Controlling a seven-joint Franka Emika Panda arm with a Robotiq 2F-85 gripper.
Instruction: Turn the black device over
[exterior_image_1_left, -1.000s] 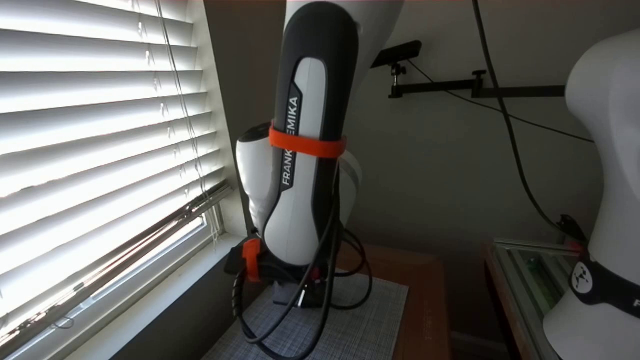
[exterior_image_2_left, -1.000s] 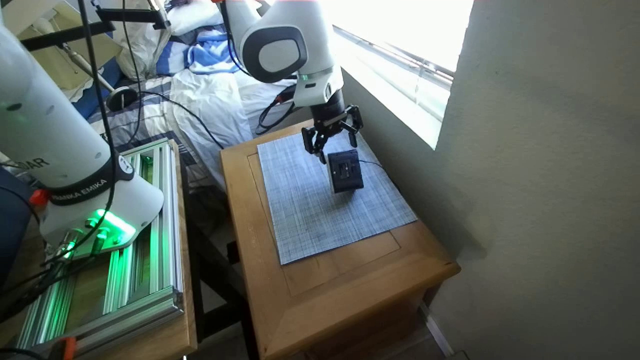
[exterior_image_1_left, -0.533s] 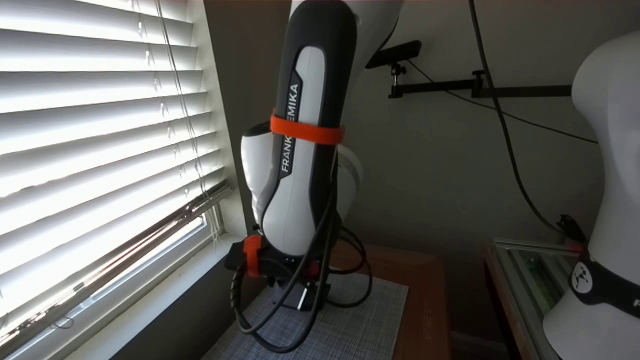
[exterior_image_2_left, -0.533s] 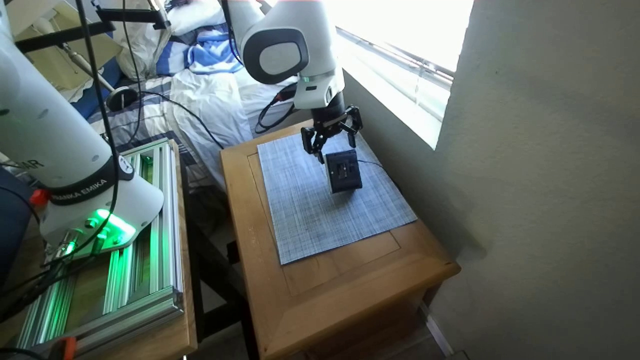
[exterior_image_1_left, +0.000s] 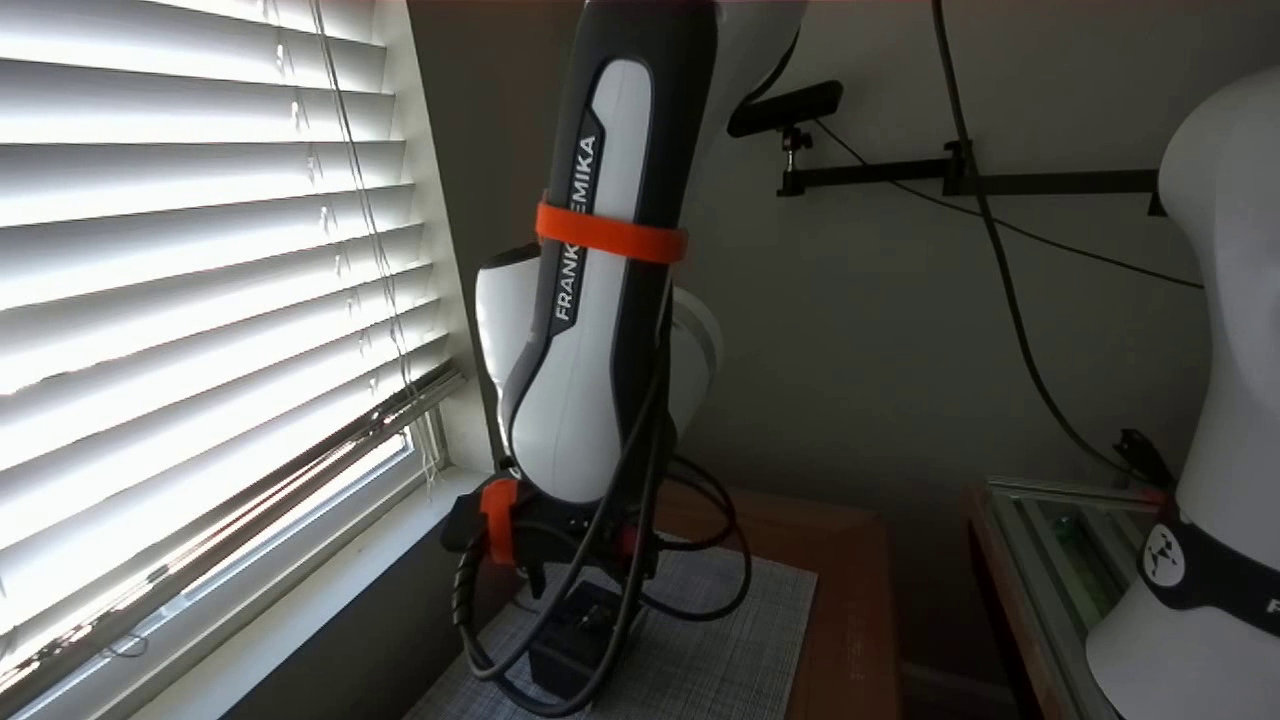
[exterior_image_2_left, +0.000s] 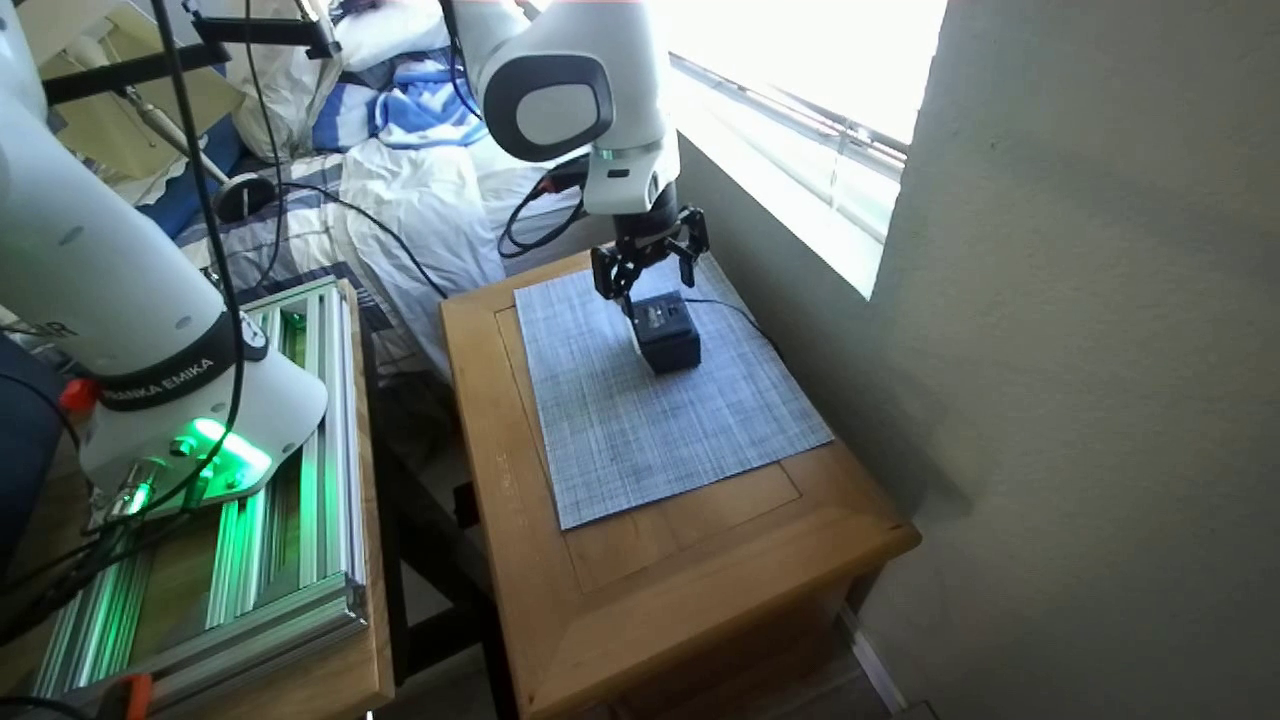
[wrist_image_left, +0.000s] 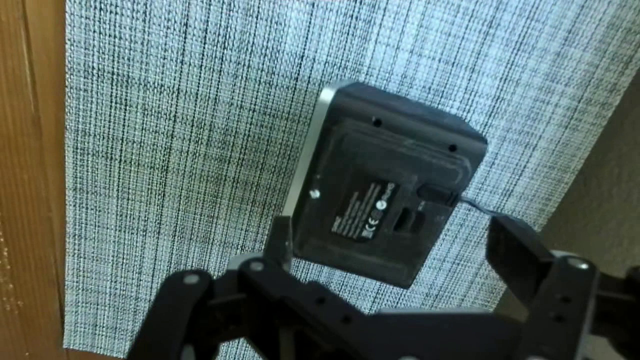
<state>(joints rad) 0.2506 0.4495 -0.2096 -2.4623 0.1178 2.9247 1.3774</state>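
The black device (exterior_image_2_left: 667, 335) lies on the grey woven mat (exterior_image_2_left: 690, 440) with its labelled black face up. It also shows behind cables in an exterior view (exterior_image_1_left: 570, 640). In the wrist view the device (wrist_image_left: 375, 200) shows a printed label, a thin cord at its right side and a silvery strip along its left edge. My gripper (exterior_image_2_left: 658, 288) is over the device's window-side end. In the wrist view the gripper (wrist_image_left: 397, 247) is open, one finger beside the silvery edge, the other well apart to the right. I cannot tell whether the near finger touches. The silvery face is mostly hidden.
The mat lies on a wooden table (exterior_image_2_left: 620, 600). A window with blinds (exterior_image_1_left: 200, 300) and a wall are close beside the arm. The device's cord (exterior_image_2_left: 735, 310) runs to the table's wall side. Loops of cable (exterior_image_1_left: 600, 690) hang from the arm. A bed (exterior_image_2_left: 420, 210) stands behind.
The device has tipped from standing with its labelled face sideways to having that face up. It and my open gripper have shifted slightly left in the exterior view that shows the bed.
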